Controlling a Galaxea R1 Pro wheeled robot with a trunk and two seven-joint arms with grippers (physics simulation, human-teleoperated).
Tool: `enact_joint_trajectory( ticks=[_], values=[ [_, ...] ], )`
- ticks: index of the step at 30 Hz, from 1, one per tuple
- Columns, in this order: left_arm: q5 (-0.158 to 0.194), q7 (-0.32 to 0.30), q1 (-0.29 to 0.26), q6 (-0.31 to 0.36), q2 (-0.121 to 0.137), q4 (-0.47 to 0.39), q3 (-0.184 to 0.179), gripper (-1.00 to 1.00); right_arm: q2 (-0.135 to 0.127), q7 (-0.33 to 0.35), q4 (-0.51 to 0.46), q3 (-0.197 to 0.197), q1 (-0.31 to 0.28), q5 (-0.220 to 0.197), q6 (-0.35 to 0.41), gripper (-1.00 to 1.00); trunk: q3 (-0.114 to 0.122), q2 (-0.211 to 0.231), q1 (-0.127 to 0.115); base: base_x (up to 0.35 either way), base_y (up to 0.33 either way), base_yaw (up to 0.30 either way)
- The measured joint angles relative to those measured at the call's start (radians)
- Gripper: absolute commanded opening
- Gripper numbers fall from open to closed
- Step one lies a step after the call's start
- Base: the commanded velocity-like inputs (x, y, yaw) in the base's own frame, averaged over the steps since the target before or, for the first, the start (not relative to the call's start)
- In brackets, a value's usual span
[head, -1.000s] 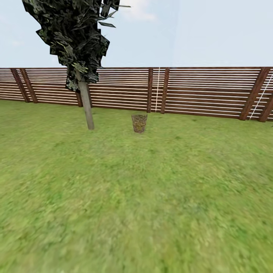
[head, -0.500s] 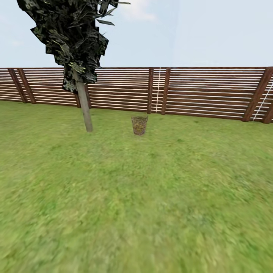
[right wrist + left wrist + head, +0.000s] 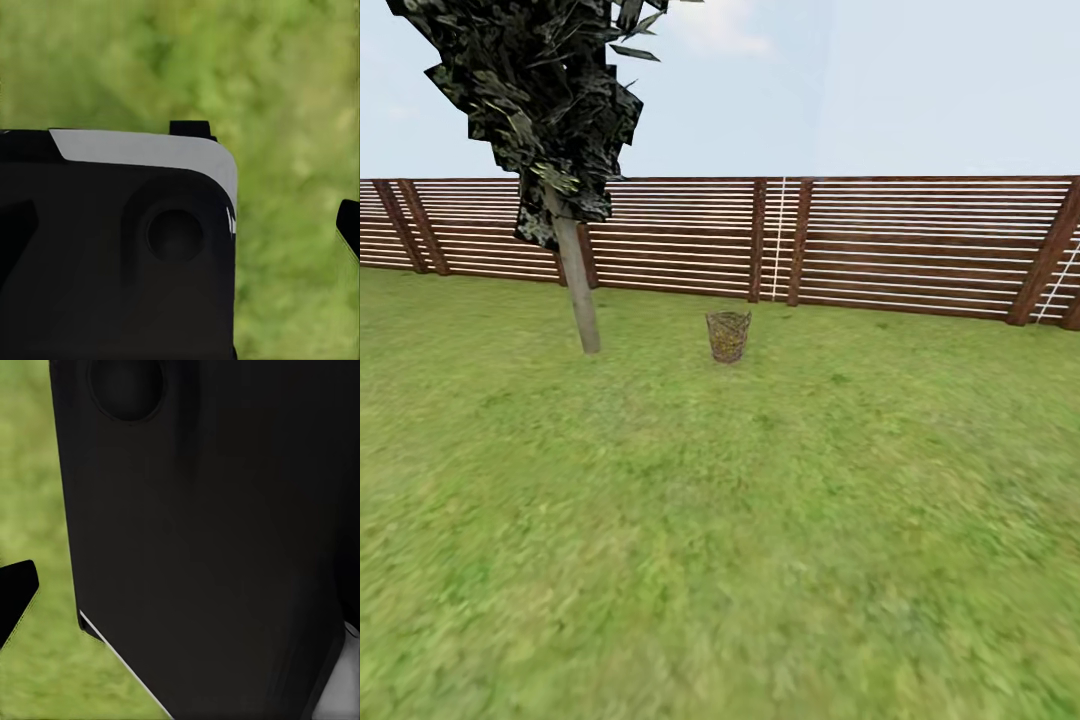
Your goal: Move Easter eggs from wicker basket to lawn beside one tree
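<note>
View has crept nearer the wicker basket (image 3: 728,336) and tree (image 3: 575,285); jaws' state unclear.

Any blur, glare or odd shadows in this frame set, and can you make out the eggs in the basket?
Head view: grass blurs toward the bottom edge; the fence, tree and basket are fairly sharp, with flat light and no cast shadows. The basket is too small to show separate eggs. Left wrist view and right wrist view: a dark robot part up close, blurred grass behind.

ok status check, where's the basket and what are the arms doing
Fingers: cannot tell, open or shut. Basket upright on the lawn, far ahead, right of the tree, fence behind. Eggs too small to make out. Open grass up to it.
</note>
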Motion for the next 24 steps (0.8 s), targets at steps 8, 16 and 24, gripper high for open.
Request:
enact_joint_trajectory(
  ticks=[8,16,24],
  values=[
    [0.0,0.0,0.0,0.0,0.0,0.0,0.0,1.0,0.0,0.0,0.001,0.0,0.0,0.0,0.0,1.0,0.0,0.0,0.0,0.337,0.0,0.0],
    [0.0,0.0,0.0,0.0,-0.001,0.0,0.0,1.0,-0.004,0.0,0.002,0.0,0.004,-0.001,0.001,1.0,0.0,0.0,0.0,0.337,0.0,0.0],
    [0.0,0.0,0.0,0.0,-0.001,0.0,0.0,1.0,-0.004,-0.001,0.01,0.0,0.004,0.002,0.002,1.0,0.0,0.0,0.0,0.337,0.0,0.0]
  ],
)
